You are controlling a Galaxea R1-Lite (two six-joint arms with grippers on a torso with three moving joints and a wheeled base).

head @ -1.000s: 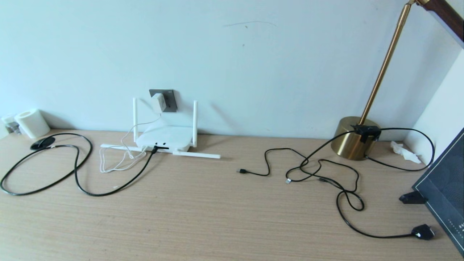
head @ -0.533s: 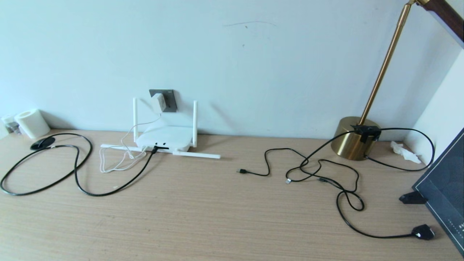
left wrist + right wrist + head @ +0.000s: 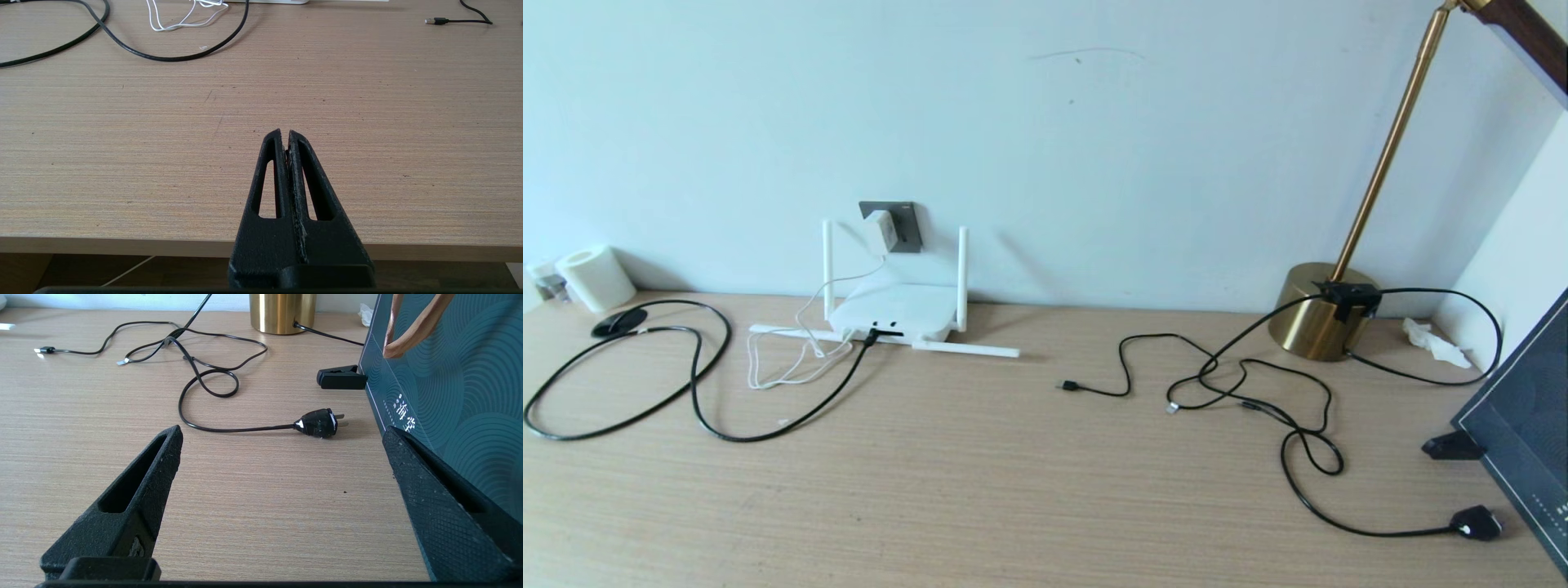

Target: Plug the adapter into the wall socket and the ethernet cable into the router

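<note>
The white adapter (image 3: 881, 231) sits in the dark grey wall socket (image 3: 900, 225), its thin white cord (image 3: 792, 359) looping down beside the router (image 3: 894, 312). The black ethernet cable (image 3: 645, 392) lies in big loops on the desk and its plug (image 3: 874, 335) is in the router's front edge. Neither arm shows in the head view. My left gripper (image 3: 285, 132) hovers shut and empty over the desk's near edge. My right gripper (image 3: 282, 435) stands open and empty over the desk, right of centre.
A brass lamp base (image 3: 1321, 310) stands at the back right with thin black cables (image 3: 1258, 384) and a black mains plug (image 3: 1474, 523) strewn before it. A dark patterned bag (image 3: 1527, 433) leans at the right edge. A white roll (image 3: 595, 278) stands at the back left.
</note>
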